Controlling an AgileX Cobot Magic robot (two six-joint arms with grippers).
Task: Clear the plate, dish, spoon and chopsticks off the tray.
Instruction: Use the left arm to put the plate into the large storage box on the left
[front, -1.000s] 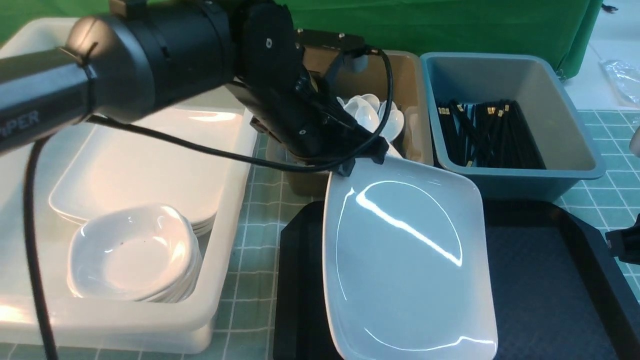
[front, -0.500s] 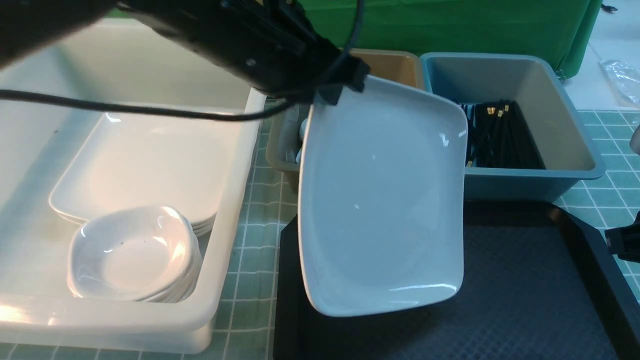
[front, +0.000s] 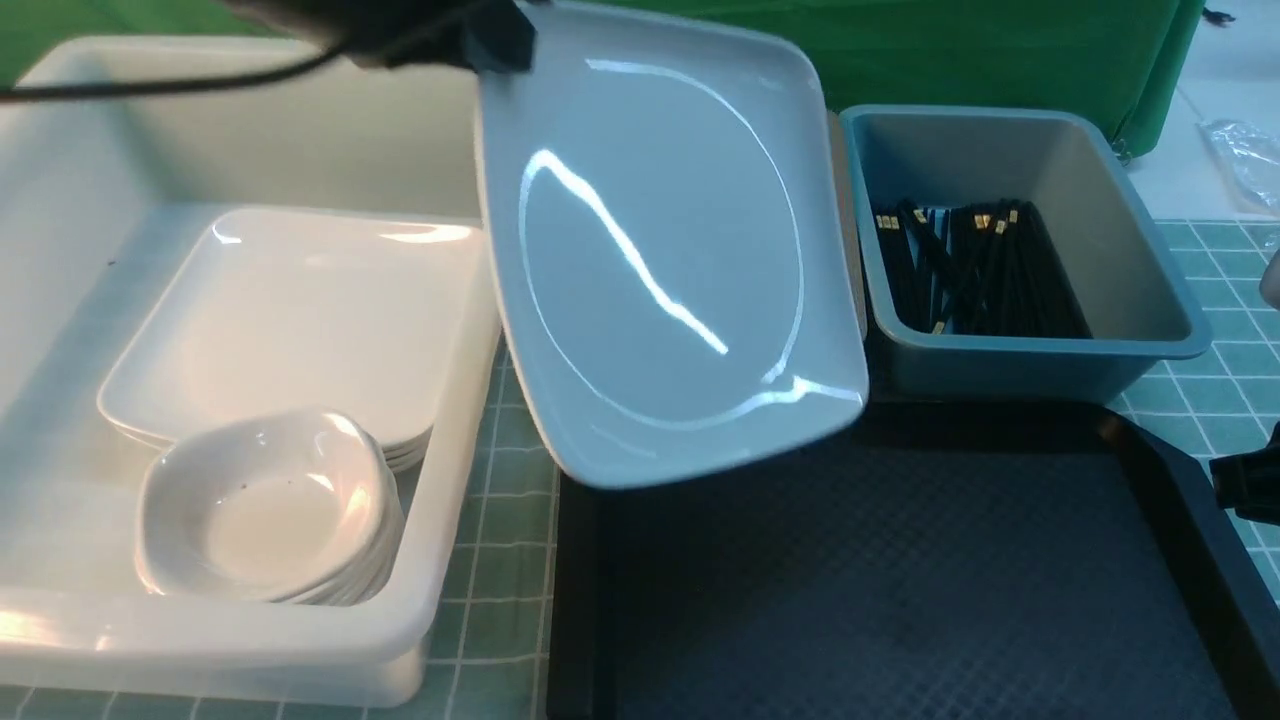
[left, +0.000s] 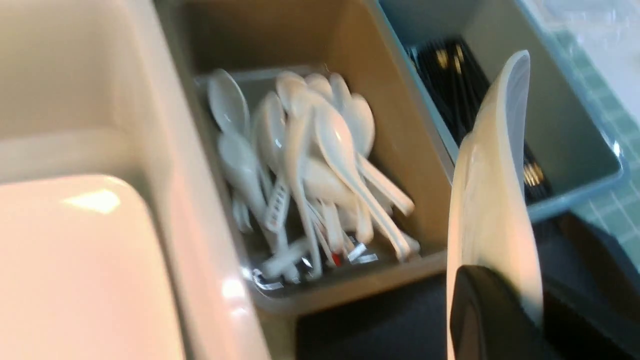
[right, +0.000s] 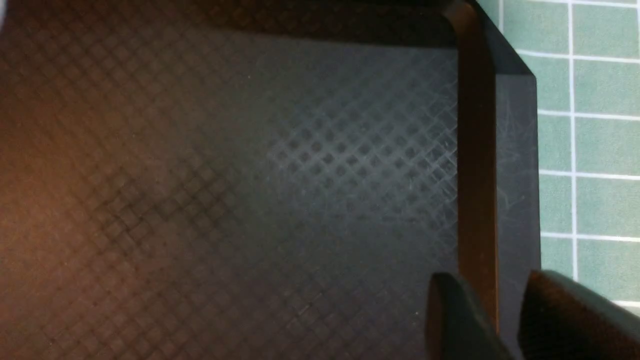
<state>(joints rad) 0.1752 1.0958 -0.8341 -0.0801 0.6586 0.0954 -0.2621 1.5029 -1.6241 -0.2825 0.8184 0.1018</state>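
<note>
On the far left sits the white tub (front: 60, 640), holding a stack of square plates (front: 300, 320) with a stack of small dishes (front: 265, 505) at its near edge. Above its far right corner the left gripper (front: 495, 45) is clamped on the far left corner of the plate (front: 660, 260). The plate hangs in the air, tilted with its face toward the near side, clear of the tray and just right of the white tub. Behind it, the left wrist view shows the brown tub (left: 400, 125) full of white spoons (left: 320, 150). Right of that, the blue-grey tub (front: 1150, 300) holds black chopsticks (front: 985, 270). The tray (front: 900, 560) lies near and centre, its textured floor bare. Above its right rim the right gripper (right: 507, 320) hovers part open, holding nothing
</note>
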